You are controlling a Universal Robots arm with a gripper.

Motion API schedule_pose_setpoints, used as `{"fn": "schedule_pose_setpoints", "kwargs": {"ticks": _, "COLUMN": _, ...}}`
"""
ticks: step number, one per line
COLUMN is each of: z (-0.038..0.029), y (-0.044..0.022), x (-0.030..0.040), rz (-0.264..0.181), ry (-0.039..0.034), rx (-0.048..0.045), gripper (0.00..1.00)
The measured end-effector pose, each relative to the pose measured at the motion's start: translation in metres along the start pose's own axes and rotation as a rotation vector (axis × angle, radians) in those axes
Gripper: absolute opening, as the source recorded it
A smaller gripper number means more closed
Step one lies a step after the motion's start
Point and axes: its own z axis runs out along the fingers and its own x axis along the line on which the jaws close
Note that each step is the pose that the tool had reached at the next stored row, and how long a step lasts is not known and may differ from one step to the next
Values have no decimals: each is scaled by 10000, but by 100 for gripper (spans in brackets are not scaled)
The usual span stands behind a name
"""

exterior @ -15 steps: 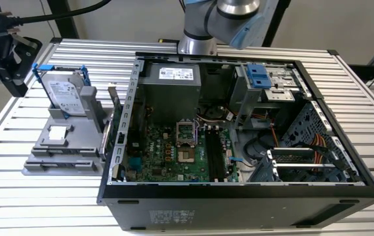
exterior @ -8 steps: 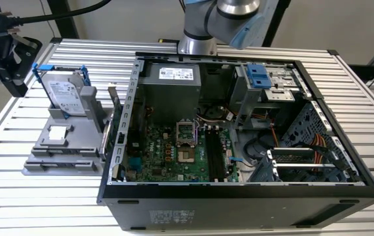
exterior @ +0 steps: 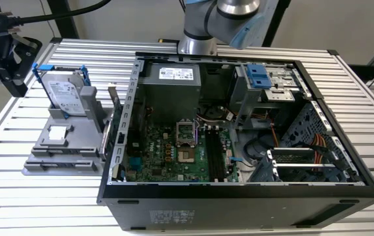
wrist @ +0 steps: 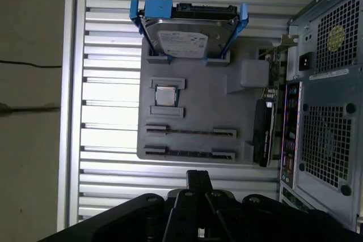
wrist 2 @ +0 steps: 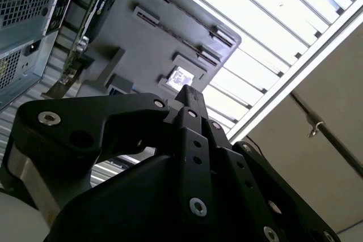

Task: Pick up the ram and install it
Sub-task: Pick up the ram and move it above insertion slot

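The fingers (wrist: 198, 176) are pressed together with nothing between them, hanging over the slatted bench (wrist: 108, 60). Just ahead of their tips, and apart from them, the ram (wrist: 190, 153) stands on edge in the nearest slot of a grey tray (wrist: 195, 111). It is a long, thin, dark strip held at both ends by grey clips. A second stick (wrist: 190, 131) sits parallel just past it. Farther out come a square chip (wrist: 164, 95), then a hard drive (wrist: 190, 35) in a blue frame.
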Motion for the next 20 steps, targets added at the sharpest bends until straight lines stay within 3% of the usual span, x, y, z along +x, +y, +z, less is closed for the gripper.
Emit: {"fn": "schedule_pose_setpoints", "kwargs": {"ticks": 20, "z": 0, "y": 0, "x": 0, "rz": -1262, "ry": 61, "rx": 10, "gripper": 0}}
